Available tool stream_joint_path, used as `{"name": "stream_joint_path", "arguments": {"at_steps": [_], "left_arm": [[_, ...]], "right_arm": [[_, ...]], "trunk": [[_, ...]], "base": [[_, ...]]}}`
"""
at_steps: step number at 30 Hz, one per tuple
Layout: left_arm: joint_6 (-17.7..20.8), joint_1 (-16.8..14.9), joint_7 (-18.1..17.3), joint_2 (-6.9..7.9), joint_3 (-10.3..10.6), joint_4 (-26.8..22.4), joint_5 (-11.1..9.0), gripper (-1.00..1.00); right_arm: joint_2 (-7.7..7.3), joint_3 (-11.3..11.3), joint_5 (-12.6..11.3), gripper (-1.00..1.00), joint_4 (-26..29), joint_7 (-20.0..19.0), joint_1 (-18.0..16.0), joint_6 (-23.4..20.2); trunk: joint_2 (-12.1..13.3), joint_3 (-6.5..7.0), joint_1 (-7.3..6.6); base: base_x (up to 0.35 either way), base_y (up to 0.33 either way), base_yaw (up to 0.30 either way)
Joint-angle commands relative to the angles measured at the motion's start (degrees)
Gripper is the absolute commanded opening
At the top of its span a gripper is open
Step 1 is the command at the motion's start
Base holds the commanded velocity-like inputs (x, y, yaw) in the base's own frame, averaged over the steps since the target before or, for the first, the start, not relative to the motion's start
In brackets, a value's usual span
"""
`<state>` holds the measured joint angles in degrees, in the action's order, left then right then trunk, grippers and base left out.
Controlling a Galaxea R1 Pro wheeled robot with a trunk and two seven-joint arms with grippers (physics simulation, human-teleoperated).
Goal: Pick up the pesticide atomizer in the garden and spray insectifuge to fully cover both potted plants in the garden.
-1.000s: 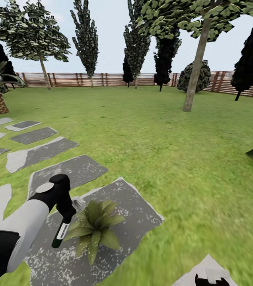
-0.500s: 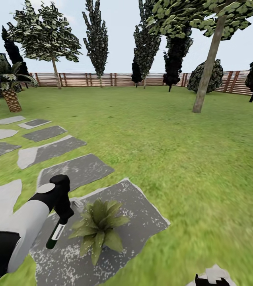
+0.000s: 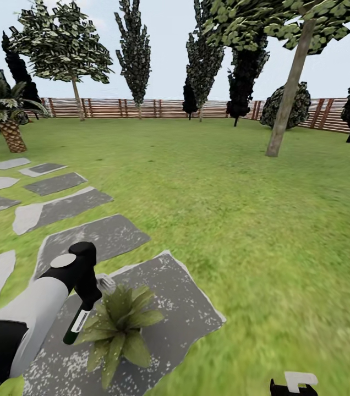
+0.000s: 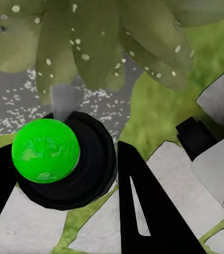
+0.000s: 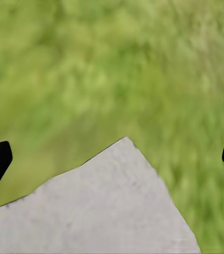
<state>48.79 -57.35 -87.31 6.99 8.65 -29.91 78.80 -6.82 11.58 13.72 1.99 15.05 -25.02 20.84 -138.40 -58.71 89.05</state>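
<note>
left hand (image 3: 87,300): closed on the spray bottle (image 3: 77,325), bottle hanging upright just beside the potted plant (image 3: 114,330) | plant: on a grey stepping slab (image 3: 175,308) in the lawn (image 3: 241,220), leaves white-speckled | right hand (image 5: 112,159): fingertips wide apart, apparently holding nothing, over grass

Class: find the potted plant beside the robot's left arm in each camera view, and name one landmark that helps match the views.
Head view: potted plant low, left of centre, on a grey slab.
Left wrist view: its leaves spread beyond the atomizer.
Right wrist view: grass and pale slab.
Shared landmark: the white-speckled slab.
</note>
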Motion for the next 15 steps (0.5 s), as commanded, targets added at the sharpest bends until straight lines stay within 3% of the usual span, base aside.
{"name": "stream_joint_path", "arguments": {"at_steps": [1,9,15], "left_arm": [[0.6,0.0,-0.5,0.04,0.3,-0.1,0.3,-1.0],[0.6,0.0,-0.5,0.16,0.3,0.0,0.3,-1.0],[0.5,0.0,-0.5,0.77,0.5,0.1,0.3,-1.0]], "right_arm": [[0.01,0.5,0.6,1.0,-0.1,0.2,0.0,0.2],[0.05,0.5,0.6,1.0,-0.1,0.2,0.0,0.2],[0.05,0.5,0.6,1.0,-0.1,0.2,0.0,0.2]], "trunk": [[0.0,-0.09,-0.01],[0.0,-0.37,-0.01],[0.0,-0.46,-0.01]], "base": [[0.007,-0.27,0.179],[0.001,-0.268,0.237],[0.0,-0.057,0.09]]}}
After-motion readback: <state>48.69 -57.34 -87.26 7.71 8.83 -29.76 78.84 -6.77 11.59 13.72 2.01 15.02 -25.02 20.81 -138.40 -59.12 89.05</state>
